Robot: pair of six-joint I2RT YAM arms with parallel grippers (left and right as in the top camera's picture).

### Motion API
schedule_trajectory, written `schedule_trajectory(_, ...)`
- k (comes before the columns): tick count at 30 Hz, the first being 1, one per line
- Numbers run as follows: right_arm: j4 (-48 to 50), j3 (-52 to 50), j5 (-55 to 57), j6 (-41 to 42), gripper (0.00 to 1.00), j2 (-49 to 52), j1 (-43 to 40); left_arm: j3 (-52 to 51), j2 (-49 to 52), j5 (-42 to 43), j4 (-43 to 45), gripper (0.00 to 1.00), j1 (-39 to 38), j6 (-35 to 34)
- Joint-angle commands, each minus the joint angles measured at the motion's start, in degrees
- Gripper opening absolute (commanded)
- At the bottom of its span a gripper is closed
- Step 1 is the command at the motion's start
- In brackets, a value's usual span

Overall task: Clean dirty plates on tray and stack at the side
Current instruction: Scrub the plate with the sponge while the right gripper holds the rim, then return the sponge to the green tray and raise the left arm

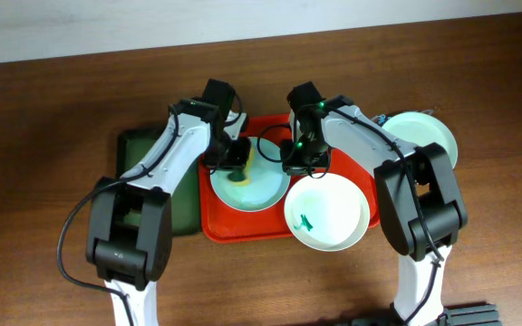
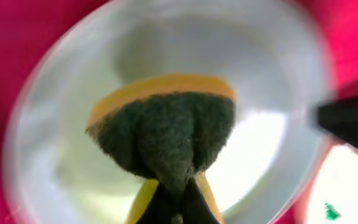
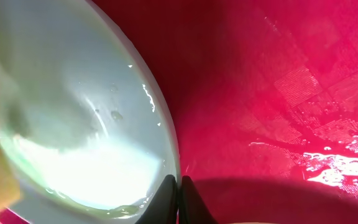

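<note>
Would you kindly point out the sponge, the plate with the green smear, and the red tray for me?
sponge [image 2: 166,134]: left wrist view, on its dark green scouring face.
plate with the green smear [image 1: 329,210]: overhead view, on its white middle.
red tray [image 1: 234,228]: overhead view, on its bare front-left floor.

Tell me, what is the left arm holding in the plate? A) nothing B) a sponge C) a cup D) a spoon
B: the left gripper is shut on a yellow-and-green sponge, held down into the white plate.
</note>
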Motion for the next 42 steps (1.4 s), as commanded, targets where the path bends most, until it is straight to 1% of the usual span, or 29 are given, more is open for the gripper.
schedule_trajectory(1, 0.4, -0.3, 0.1, -0.6, 0.04, -0.1, 0.4, -0.6, -2.1, -10.8, -4.0, 0.0, -0.1, -0.6)
schedule_trajectory(4, 0.4, -0.3, 0.1, -0.6, 0.04, -0.1, 0.4, -5.6, -1.7, -12.0, -1.6, 0.0, -0.3, -4.3)
schedule_trajectory(5, 0.4, -0.3, 0.1, -0.6, 0.04, -0.1, 0.4, -7.7, -1.4, -11.1, 0.0, 0.0, -0.3, -4.5)
schedule_trajectory(7, 0.4, -0.3, 0.1, -0.6, 0.04, -0.1, 0.4, -10.6, -0.9, -6.6, 1.9, 0.0, -0.3, -4.4)
schedule_trajectory(10, 0.4, -0.3, 0.1, -0.6, 0.04, -0.1, 0.4, -13.2, -0.7, 4.4, 2.8, 0.0, -0.3, -4.3)
schedule_trajectory(12, 0.4, -0.3, 0.1, -0.6, 0.04, -0.1, 0.5, -13.1, -0.7, 15.0, 5.7, 0.0, -0.2, -4.1)
schedule_trajectory(14, 0.4, -0.3, 0.1, -0.6, 0.04, -0.1, 0.5, -12.0, -0.7, 22.6, 8.6, 0.0, -0.2, -4.2)
schedule_trajectory(16, 0.4, -0.3, 0.1, -0.6, 0.04, -0.1, 0.5, -8.3, -0.9, 21.4, 7.8, 0.0, 0.1, -4.2)
schedule_trajectory(18, 0.4, -0.3, 0.1, -0.6, 0.04, -0.1, 0.5, -2.6, -1.0, 14.4, 3.6, 0.0, 0.3, -4.2)
schedule_trajectory(20, 0.4, -0.3, 0.1, -0.6, 0.04, -0.1, 0.5, 1.8, -1.0, 4.7, -1.0, 0.0, 0.3, -4.2)
schedule_trajectory(22, 0.4, -0.3, 0.1, -0.6, 0.04, -0.1, 0.5, 2.3, -0.9, -3.0, -3.1, 0.0, 0.3, -4.2)
schedule_trajectory(24, 0.5, -0.3, 0.1, -0.6, 0.04, -0.1, 0.5, 0.6, -0.9, -6.8, -3.1, 0.0, 0.2, -4.2)
schedule_trajectory(27, 0.8, -0.3, 0.1, -0.6, 0.04, -0.1, 0.5, -4.1, -0.8, -7.1, 0.1, 0.0, 0.2, -4.4)
schedule_trajectory(30, 0.9, -0.3, 0.1, -0.6, 0.04, -0.1, 0.5, -11.8, -0.8, -6.2, 8.3, 0.0, -0.1, -5.9)
schedule_trajectory(33, 0.8, -0.3, 0.1, -0.6, 0.04, -0.1, 0.5, -14.1, -0.8, 4.6, 11.1, 0.0, -1.2, -5.3)
schedule_trajectory(34, 0.8, -0.3, 0.1, -0.6, 0.04, -0.1, 0.5, -13.4, -0.9, 12.6, 12.0, 0.0, -1.5, -3.6)
schedule_trajectory(36, 0.9, -0.3, 0.1, -0.6, 0.04, -0.1, 0.5, -10.0, -1.0, 19.2, 11.8, 0.0, -1.3, -3.2)
schedule_trajectory(38, 1.1, -0.3, 0.1, -0.6, 0.04, -0.1, 0.5, -6.4, -1.5, 19.3, 10.3, 0.0, -0.5, -3.2)
schedule_trajectory(40, 1.1, -0.3, 0.1, -0.6, 0.05, -0.1, 0.5, -0.4, -2.2, 16.1, 6.2, 0.0, 1.6, -3.3)
schedule_trajectory(41, 1.0, -0.3, 0.1, -0.6, 0.09, -0.1, 0.5, 2.8, -2.3, 13.2, 2.4, 0.0, 3.0, -3.2)
schedule_trajectory(42, 1.0, -0.3, 0.1, -0.6, 0.21, -0.1, 0.5, 4.5, -2.4, 11.2, 0.0, 0.0, 3.8, -3.2)
